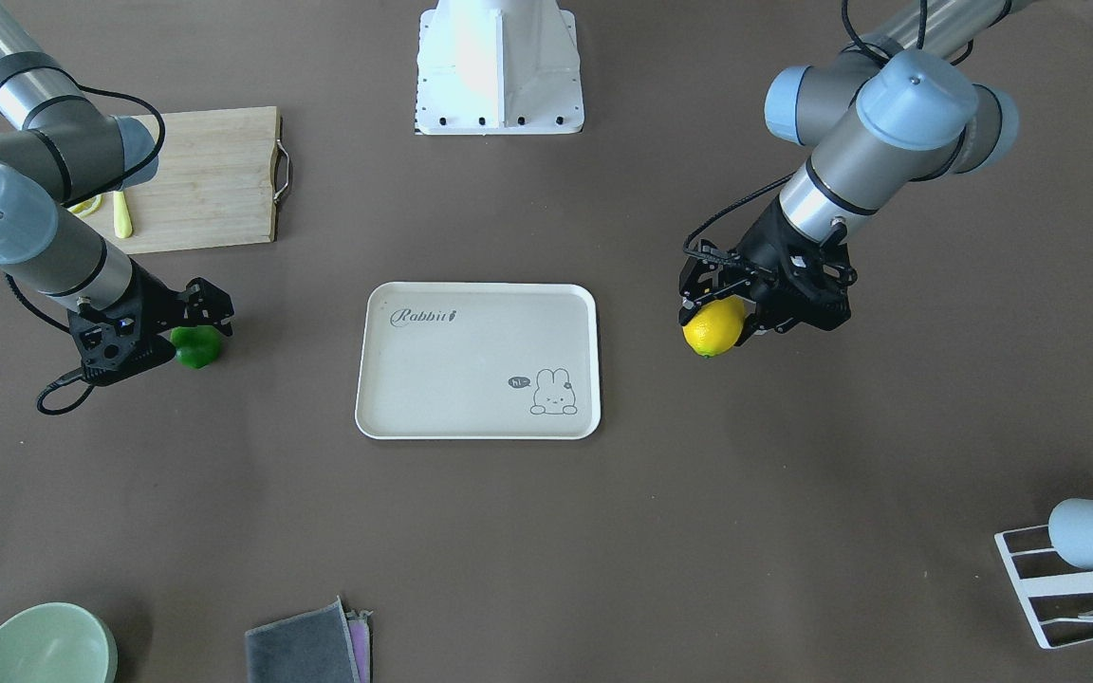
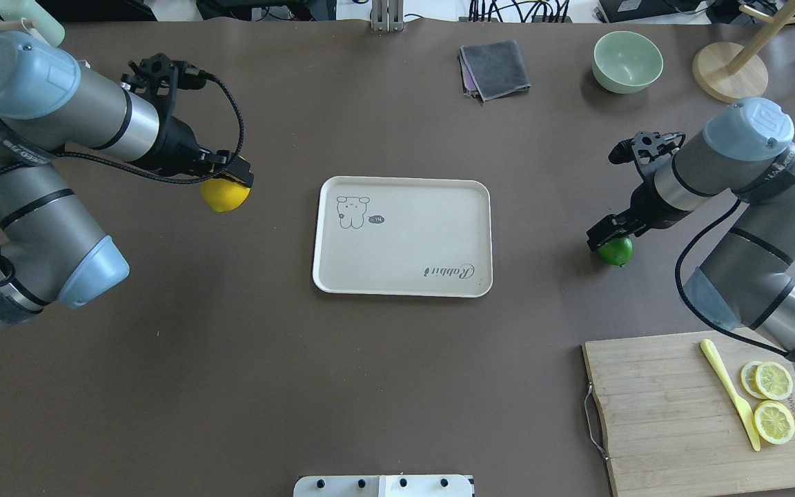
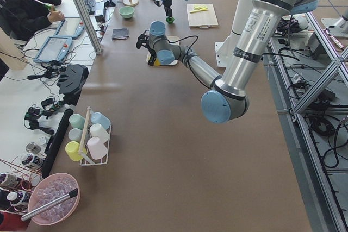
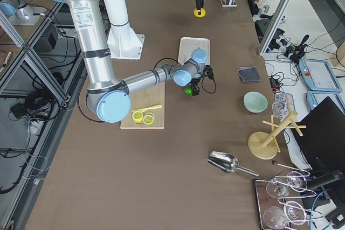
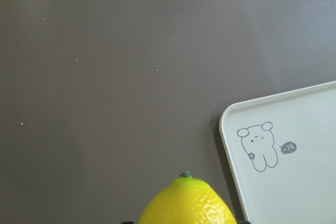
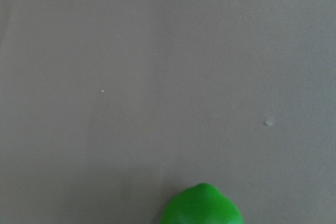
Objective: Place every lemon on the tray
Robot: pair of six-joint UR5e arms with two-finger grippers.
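From my seat, only the left pincer has a lemon. The left pincer [image 2: 232, 181] sits at the left of the overhead frame, and the yellow lemon [image 2: 226, 196] is right in it, poking out below the black fingers; I'd call it clamped on the fruit. On the left wrist cam the yellow lemon [image 5: 187, 203] fills the bottom centre, tip pointing up-frame, with the tray [image 5: 231, 145] corner just to its right. In the front-facing view the same lemon [image 1: 713, 326] hangs off the lower left of the pincer [image 1: 746, 318], right of the tray [image 1: 478, 290] and apart from it.

The right pincer [image 2: 608, 236] is at the right of the overhead frame, with the green lemon [image 2: 615, 251] tucked against its lower end, not yet gripped as far as I can see. The right wrist cam shows only the green lemon's [image 6: 202, 206] tip at the bottom edge over bare table [image 6: 157, 77].

The left arm comes in from the upper left with its forearm angled down toward the tray; the right arm folds in from the right edge the same way. Whether either lemon touches the table, I can't tell. The tray itself holds nothing.
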